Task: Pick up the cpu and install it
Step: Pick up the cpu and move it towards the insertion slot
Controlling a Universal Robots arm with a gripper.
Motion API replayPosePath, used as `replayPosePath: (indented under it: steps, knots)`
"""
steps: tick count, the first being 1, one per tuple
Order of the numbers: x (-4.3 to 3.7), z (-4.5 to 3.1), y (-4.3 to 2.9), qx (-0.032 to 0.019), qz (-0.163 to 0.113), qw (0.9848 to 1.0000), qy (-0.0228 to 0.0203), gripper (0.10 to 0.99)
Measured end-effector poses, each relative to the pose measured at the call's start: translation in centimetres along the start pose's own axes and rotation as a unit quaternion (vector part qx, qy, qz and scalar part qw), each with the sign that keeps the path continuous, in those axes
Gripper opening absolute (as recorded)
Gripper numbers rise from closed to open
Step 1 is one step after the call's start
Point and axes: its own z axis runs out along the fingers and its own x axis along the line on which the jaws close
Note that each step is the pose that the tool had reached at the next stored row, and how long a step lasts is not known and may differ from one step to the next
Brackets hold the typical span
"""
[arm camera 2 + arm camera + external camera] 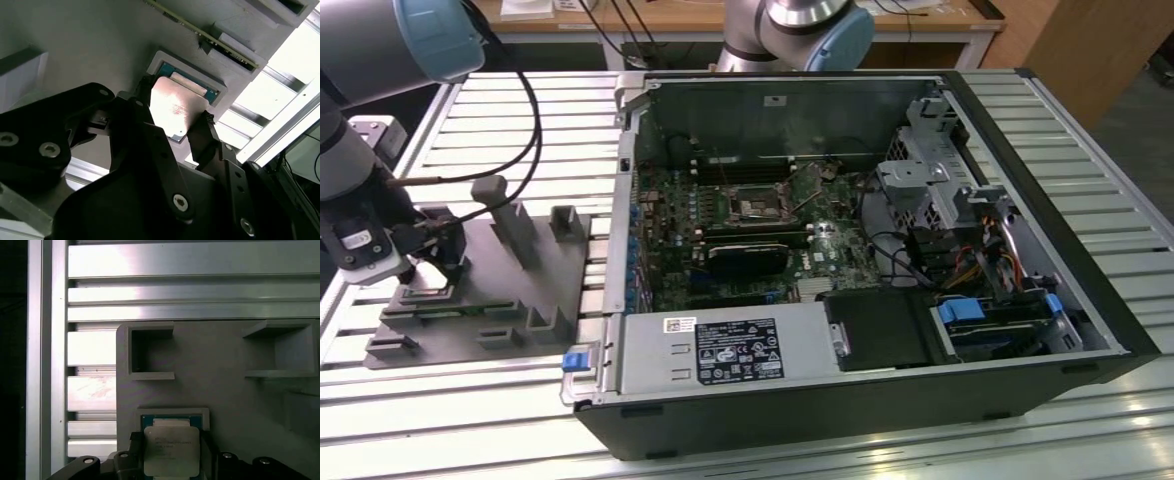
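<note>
The cpu [171, 450], a silvery square plate with faint print too small to read, sits over the recessed pocket [172, 413] of the grey fixture plate [520, 300]. The gripper [174, 109] appears clamped on its opposite edges.

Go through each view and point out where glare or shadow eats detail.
Exterior view: pale sheen on the table slats, the computer case dim inside. Second wrist view: glare whitens the cpu lid and the slats; the hand is a dark silhouette. First wrist view: slats shine bright, the cpu is evenly lit, the fixture plate pockets hold shadow.
</note>
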Motion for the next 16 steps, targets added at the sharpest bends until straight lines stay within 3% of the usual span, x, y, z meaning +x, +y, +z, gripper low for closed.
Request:
replayPosePath:
  steps: [8, 9, 16]
  knots:
    - [0.01, -0.18, 0.02, 0.0001, 0.0, 1.0, 0.0, 0.553]
    - [0.01, -0.21, 0.03, 0.0, 0.0, 1.0, 0.0, 0.616]
    - [0.14, -0.24, 0.02, 0.0001, -0.001, 1.0, 0.0, 0.616]
